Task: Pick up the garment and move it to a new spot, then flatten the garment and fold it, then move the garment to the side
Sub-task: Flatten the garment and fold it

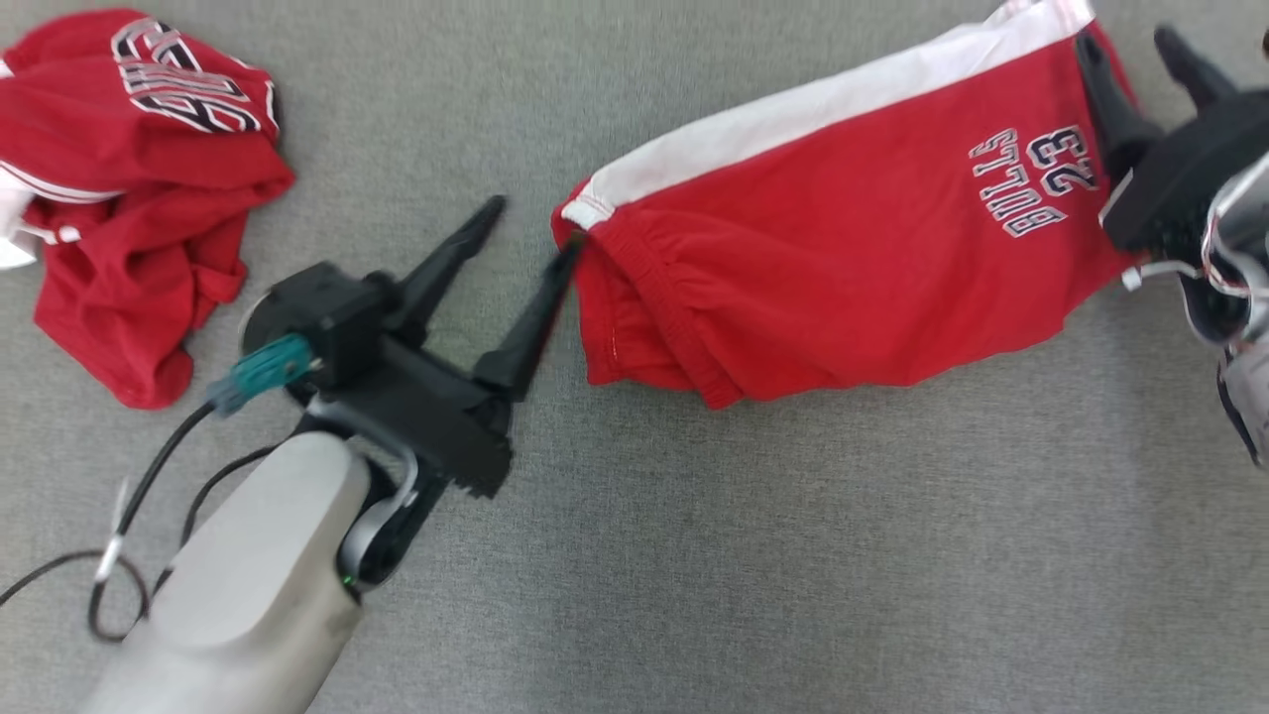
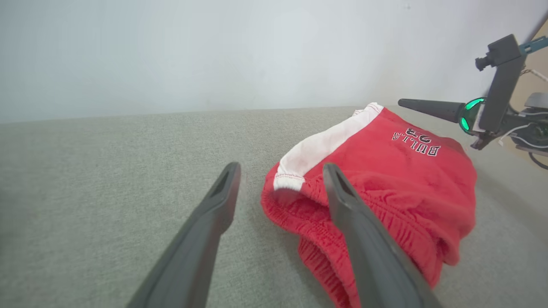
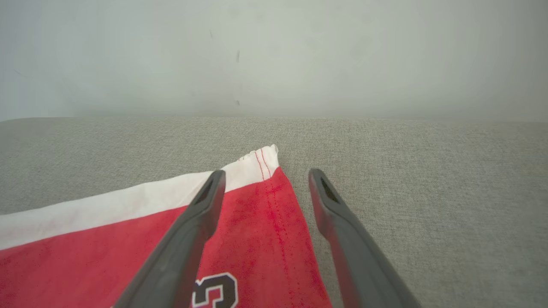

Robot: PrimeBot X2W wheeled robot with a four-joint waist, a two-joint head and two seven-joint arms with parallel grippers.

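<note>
- Okay, we see red shorts (image 1: 843, 258) lying on the grey fabric surface (image 1: 694, 555), centre-right.
- Both our pincers are spread and empty: left gripper (image 1: 535, 225) at the waistband end, right gripper (image 1: 1127, 38) at the hem corner.

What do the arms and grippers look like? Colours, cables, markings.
The left gripper and right gripper each have two long tapered black fingers on black bodies. The left forearm is a smooth pale-grey shell. A teal connector sits at its wrist, with black cables trailing. A green light glows at the right gripper's base.
</note>
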